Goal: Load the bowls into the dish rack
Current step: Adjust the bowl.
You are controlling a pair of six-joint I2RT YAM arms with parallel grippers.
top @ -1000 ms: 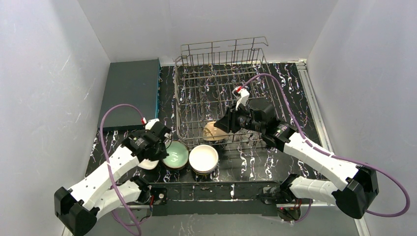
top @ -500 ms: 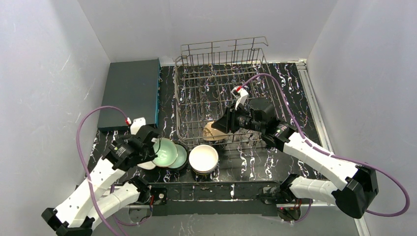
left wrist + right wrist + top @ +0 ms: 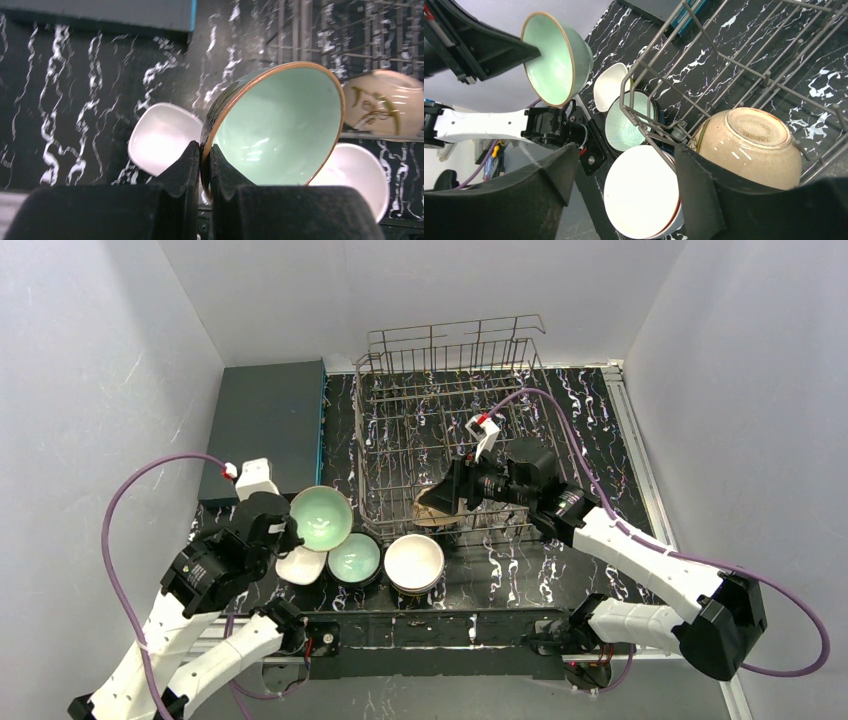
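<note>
Mint green bowl (image 3: 321, 518), pinched by its rim in my left gripper (image 3: 290, 532), hangs just left of the dish rack (image 3: 455, 365); its wire side stands between. My right gripper (image 3: 441, 500) gapes empty beside the tan bowl (image 3: 749, 145) in the rack's near corner. A white bowl (image 3: 414, 562) sits outside.

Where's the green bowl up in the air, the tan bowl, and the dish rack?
green bowl (image 3: 321, 518), top view, its pale inside.
tan bowl (image 3: 749, 146), right wrist view, its outside.
dish rack (image 3: 455, 335), top view, its back rim.
</note>
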